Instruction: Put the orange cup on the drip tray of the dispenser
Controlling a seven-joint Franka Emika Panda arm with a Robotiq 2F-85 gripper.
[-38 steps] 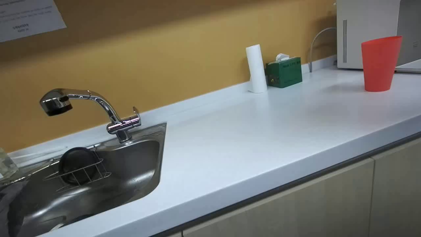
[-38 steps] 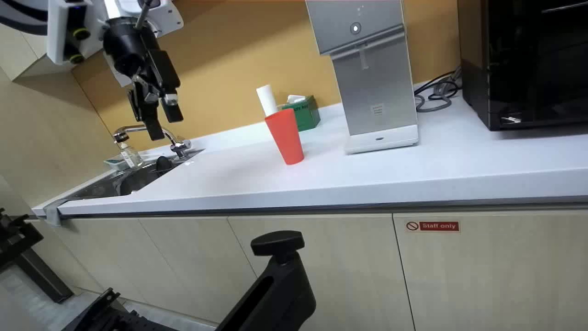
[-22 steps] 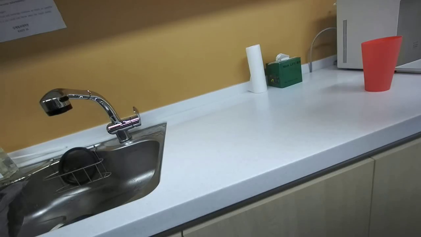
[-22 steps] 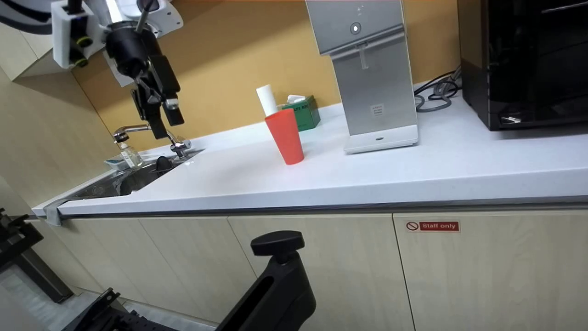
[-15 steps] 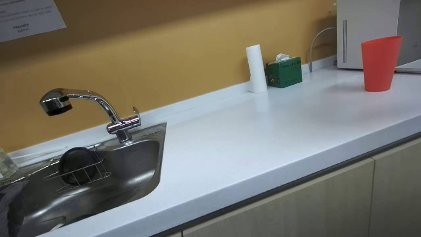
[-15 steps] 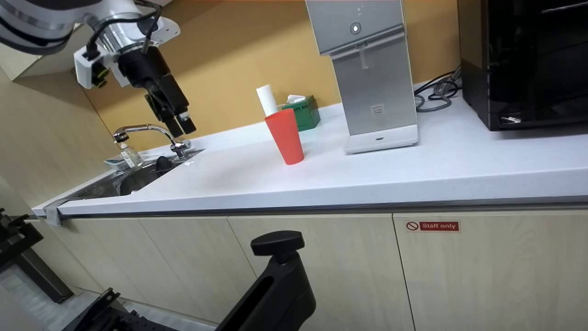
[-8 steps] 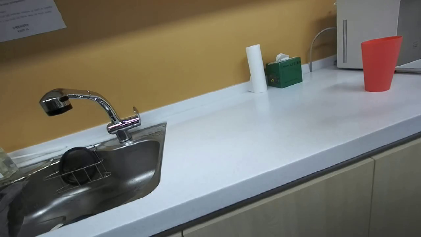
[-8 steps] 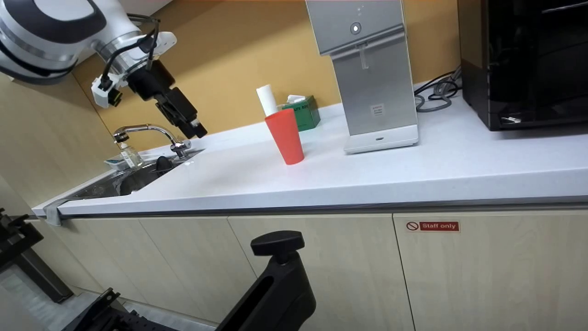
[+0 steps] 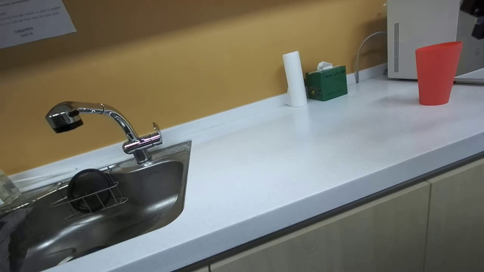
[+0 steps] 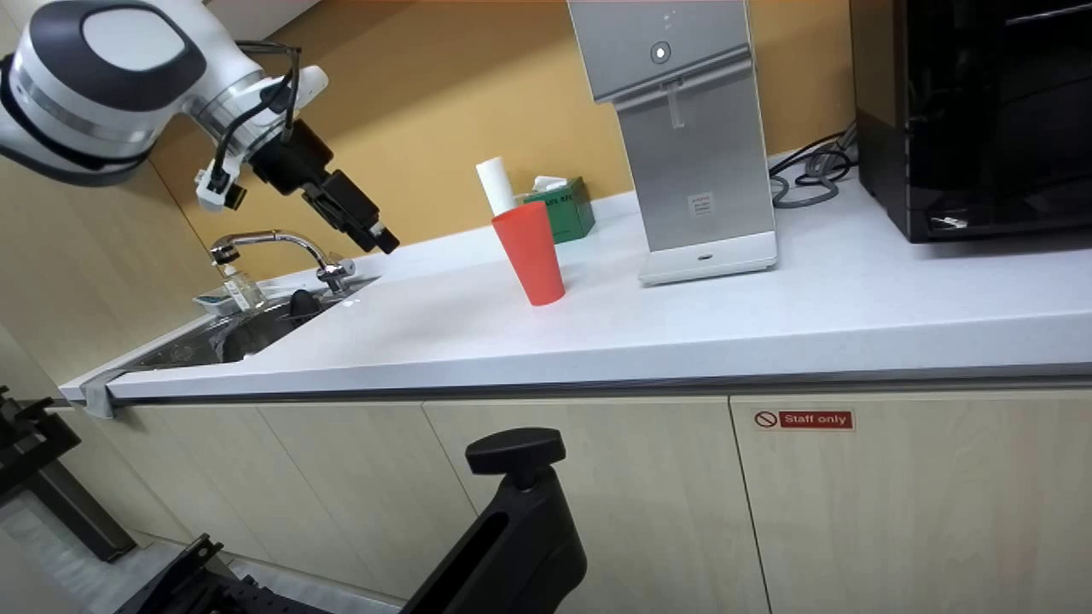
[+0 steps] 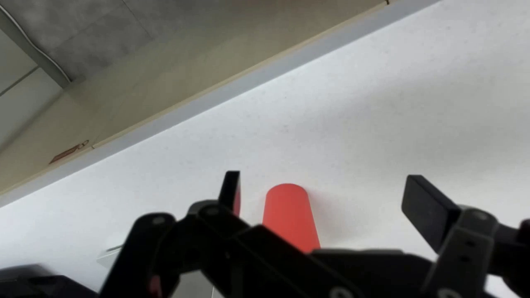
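Observation:
The orange cup, a red-orange tapered tumbler, stands upright on the counter in both exterior views. The dispenser is tall, with a silver-grey front and a white drip tray at its foot, beyond the cup. My gripper is in the air on the sink side of the cup, apart from it, tilted toward it. In the wrist view my gripper is open, fingers wide apart with nothing held. The cup appears between them, nearer one finger; its rim is hidden behind the gripper body.
A white paper roll and a green tissue box stand by the wall behind the cup. A sink with a tap is at one end. A black appliance and cables stand beyond the dispenser.
My gripper has swung and tilted toward the cup, moving right and slightly down in an exterior view. Its edge now enters another exterior view at the upper right. The cup has not moved.

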